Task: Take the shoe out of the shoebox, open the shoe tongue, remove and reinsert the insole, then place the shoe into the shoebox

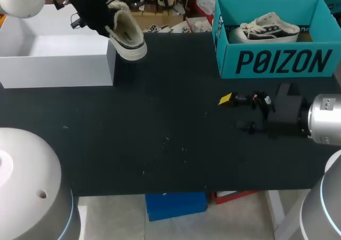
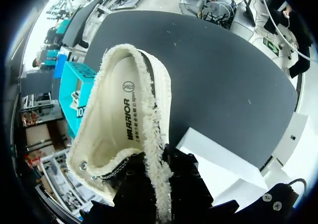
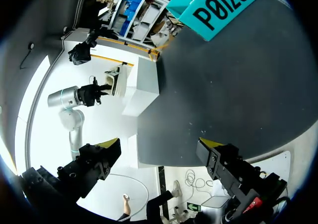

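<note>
Right now the left claw (image 2: 154,182) is shut tight on the shoe (image 1: 128,35), holding it up by its fuzzy edge beside the corner of the white box (image 1: 58,64). The right claw (image 3: 159,144) is wide open and empty over the table (image 1: 160,123). That pinch on a thin edge looks small, so the shoe might swing, slip out and fall.

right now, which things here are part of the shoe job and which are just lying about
In the job: shoe, held in the left pincer; white shoebox.
Lying about: teal box with a second shoe inside; right pincer, open over the table.
</note>
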You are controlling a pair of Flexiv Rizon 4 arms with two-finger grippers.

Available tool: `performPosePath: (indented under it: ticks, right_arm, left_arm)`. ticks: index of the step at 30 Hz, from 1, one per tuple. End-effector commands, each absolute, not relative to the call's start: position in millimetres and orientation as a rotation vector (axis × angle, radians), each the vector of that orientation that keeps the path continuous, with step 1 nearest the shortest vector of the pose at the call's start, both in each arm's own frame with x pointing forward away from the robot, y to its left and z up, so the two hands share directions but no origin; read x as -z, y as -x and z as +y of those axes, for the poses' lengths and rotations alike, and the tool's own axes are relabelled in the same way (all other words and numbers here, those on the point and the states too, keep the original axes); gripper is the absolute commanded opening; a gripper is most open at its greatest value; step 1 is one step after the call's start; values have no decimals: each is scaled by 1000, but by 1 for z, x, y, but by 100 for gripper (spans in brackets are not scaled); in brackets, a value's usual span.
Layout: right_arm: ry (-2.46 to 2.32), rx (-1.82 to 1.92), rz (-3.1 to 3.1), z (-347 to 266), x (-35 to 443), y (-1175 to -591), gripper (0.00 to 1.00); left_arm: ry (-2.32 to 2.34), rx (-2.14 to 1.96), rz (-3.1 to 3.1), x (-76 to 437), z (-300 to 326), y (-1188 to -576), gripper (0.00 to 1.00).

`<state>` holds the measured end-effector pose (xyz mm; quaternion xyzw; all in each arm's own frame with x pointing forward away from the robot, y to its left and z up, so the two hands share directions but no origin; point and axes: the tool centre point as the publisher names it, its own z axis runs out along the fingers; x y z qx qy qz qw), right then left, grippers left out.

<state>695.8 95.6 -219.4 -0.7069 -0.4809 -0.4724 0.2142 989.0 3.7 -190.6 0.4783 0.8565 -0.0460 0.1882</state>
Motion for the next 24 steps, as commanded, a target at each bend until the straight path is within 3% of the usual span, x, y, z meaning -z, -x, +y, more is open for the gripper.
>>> performPosePath:
  ticks: [1,24]
  right_arm:
    - [1962,1308,-1335,95,219,-695,100]
    - [1962,1308,-1335,95,219,-695,100]
  left_arm:
    - [-1274,128,2440,190,45,-985,0]
    - [-781,60,2660,204,203,-1032,0]
